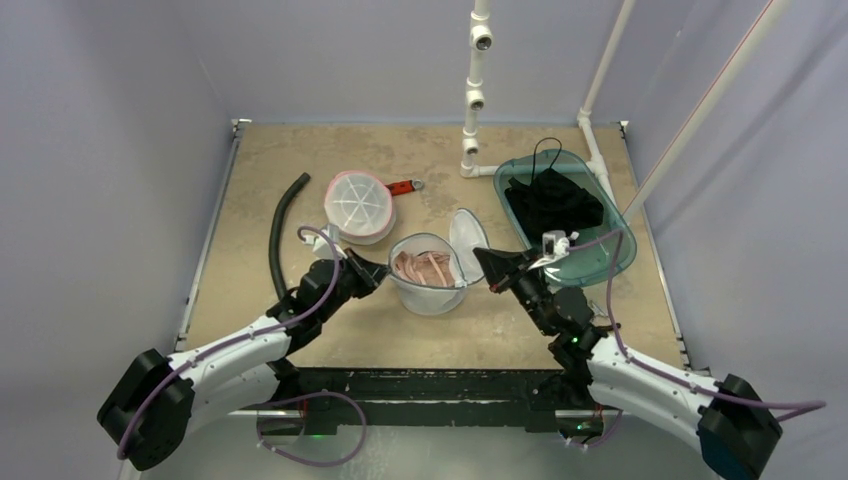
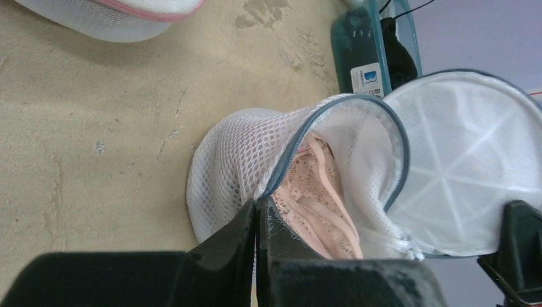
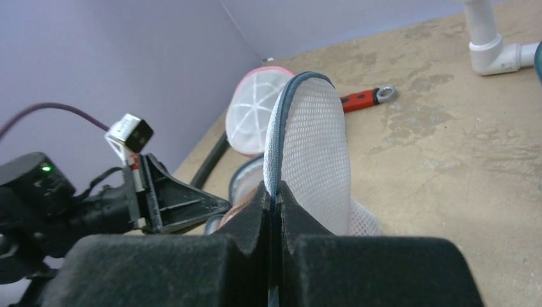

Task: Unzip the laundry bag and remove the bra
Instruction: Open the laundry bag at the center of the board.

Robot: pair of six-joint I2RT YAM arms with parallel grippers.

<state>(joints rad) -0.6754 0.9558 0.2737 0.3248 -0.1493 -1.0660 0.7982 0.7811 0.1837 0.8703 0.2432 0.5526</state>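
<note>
Left claw [image 1: 381,272] clamped on the rim of the laundry bag [image 1: 432,292], mid-worktop [image 1: 280,150]. Bag upright, mouth up, unzipped. Pink bra [image 1: 424,266] inside. Right claw [image 1: 479,259] pinching the raised lid flap [image 1: 467,235]. Bin [image 1: 622,250] label [image 2: 369,77]: only "BA" legible.

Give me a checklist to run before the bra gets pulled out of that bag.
1. Unzipped laundry bag, lid flap swung open: ok.
2. Grip of left claw on the bag's rim: ok.
3. Grip of right claw on the lid flap's edge: ok.
4. Exposed bra in the opening: ok.
5. A claw free to take the bra: not ok, both are gripping.
6. No snag between bra and mesh: cannot tell.
</note>
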